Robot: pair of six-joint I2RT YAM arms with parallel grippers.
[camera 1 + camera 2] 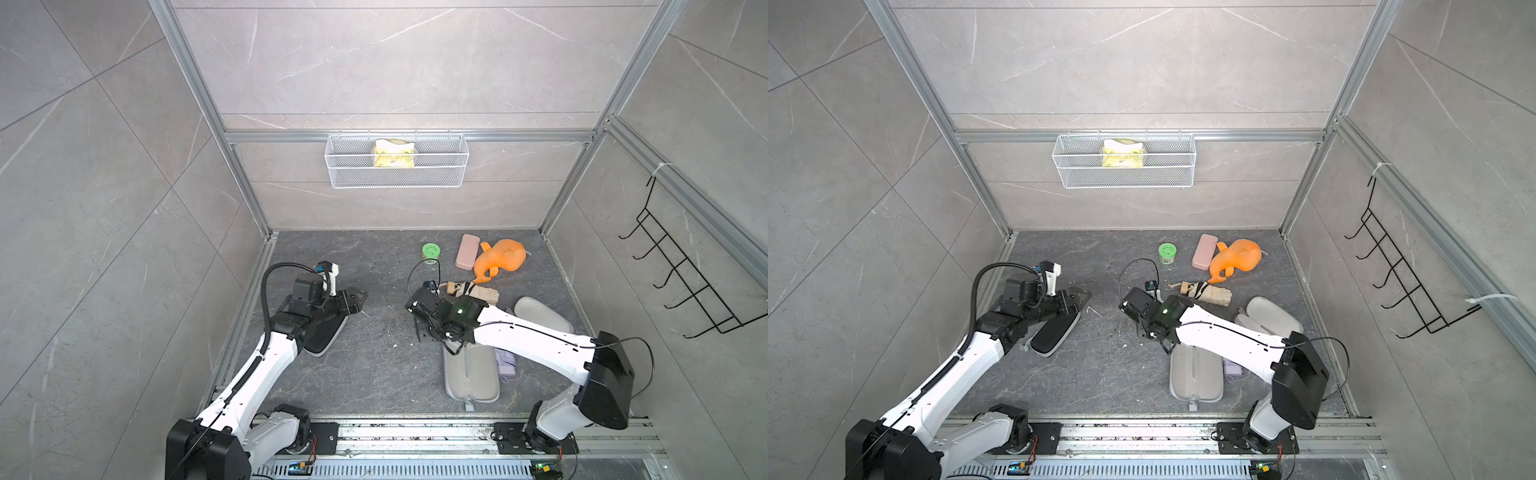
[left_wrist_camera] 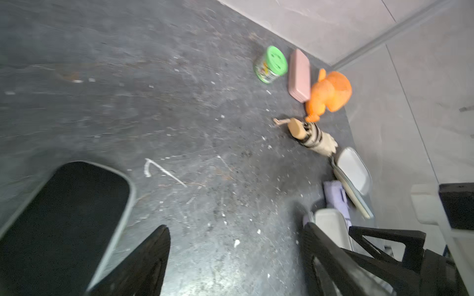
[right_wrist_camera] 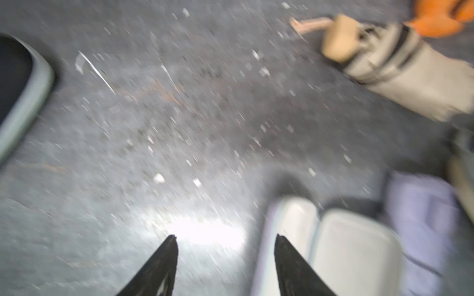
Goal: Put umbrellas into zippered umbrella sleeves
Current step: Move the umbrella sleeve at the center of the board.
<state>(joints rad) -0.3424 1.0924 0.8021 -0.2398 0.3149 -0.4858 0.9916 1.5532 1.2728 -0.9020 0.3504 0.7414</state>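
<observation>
My left hand (image 2: 236, 226) and right hand (image 3: 226, 237) are both spread, empty. Beige umbrella (image 1: 471, 293) lies on the counter (image 1: 374, 365) near my right. Looks light, squishy fabric, so I'd pinch mid-body, not the wooden handle (image 2: 296, 128).

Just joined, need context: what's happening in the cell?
Two arms are packing compact umbrellas into zip cases. Both claws are open and empty: the left claw hangs by the black case, the right claw over the floor next to the open lilac case. The lilac umbrella lies beside that case, and the beige striped umbrella is loose on the floor near the open cream case.
</observation>
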